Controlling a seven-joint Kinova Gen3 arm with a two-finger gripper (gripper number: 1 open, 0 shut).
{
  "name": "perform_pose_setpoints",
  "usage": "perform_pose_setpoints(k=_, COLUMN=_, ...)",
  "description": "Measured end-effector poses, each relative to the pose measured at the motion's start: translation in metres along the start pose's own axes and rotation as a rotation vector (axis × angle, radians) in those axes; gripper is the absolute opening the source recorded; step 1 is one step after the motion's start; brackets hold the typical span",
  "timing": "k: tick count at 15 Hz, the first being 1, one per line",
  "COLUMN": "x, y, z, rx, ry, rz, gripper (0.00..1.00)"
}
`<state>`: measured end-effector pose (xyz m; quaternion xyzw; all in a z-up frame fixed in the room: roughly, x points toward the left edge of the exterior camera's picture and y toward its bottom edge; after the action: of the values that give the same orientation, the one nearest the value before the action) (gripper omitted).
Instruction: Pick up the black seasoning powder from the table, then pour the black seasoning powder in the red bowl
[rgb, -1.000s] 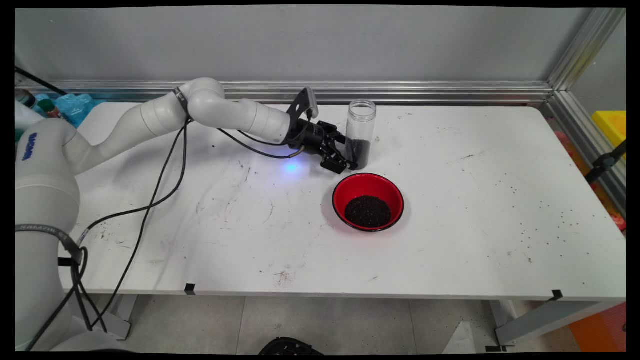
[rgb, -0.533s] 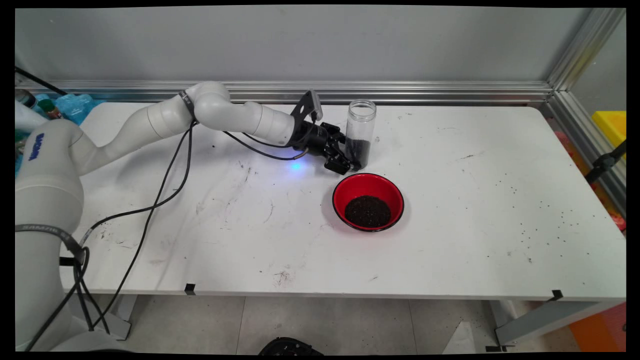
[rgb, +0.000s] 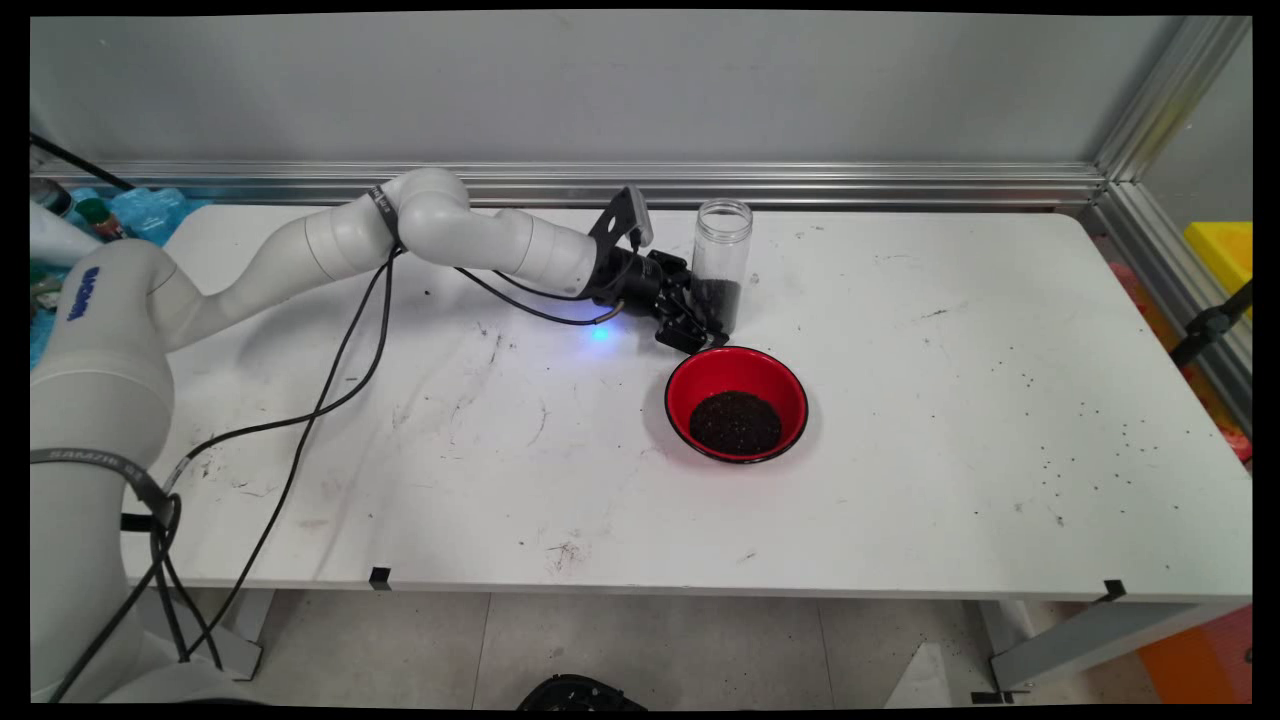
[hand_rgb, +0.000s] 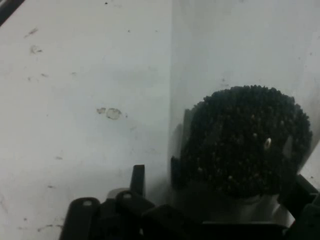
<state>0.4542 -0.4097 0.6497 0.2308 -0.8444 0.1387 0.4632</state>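
The gripper (rgb: 703, 322) lies low and nearly level over the table (rgb: 950, 480), reaching rightward from an arm (rgb: 480, 235) stretched across from the left. Its fingers (hand_rgb: 137, 179) stand spread on either side of the base of the clear jar (rgb: 721, 265); whether they touch the wall I cannot tell. The jar stands upright toward the far edge, dark granules (hand_rgb: 245, 140) filling its lower part. Just near of it sits the red bowl (rgb: 737, 403) with a dark heap inside. To the right the table lies open, flecked with scattered grains.
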Motion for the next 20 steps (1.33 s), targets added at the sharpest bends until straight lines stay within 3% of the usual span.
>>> perform_pose_setpoints(k=1, x=0.000, y=0.000, z=0.001, rx=-0.001, ry=-0.001, rz=-0.001, gripper=1.00)
perform_pose_setpoints(k=2, x=0.000, y=0.001, z=0.002, rx=-0.003, ry=-0.001, rz=-0.001, gripper=0.00)
perform_pose_setpoints(k=10, x=0.003, y=0.005, z=-0.002, rx=-0.028, ry=0.004, rz=-0.001, gripper=0.00)
perform_pose_setpoints(k=20, x=0.041, y=0.000, z=-0.062, rx=-0.039, ry=0.037, rz=0.016, gripper=0.00)
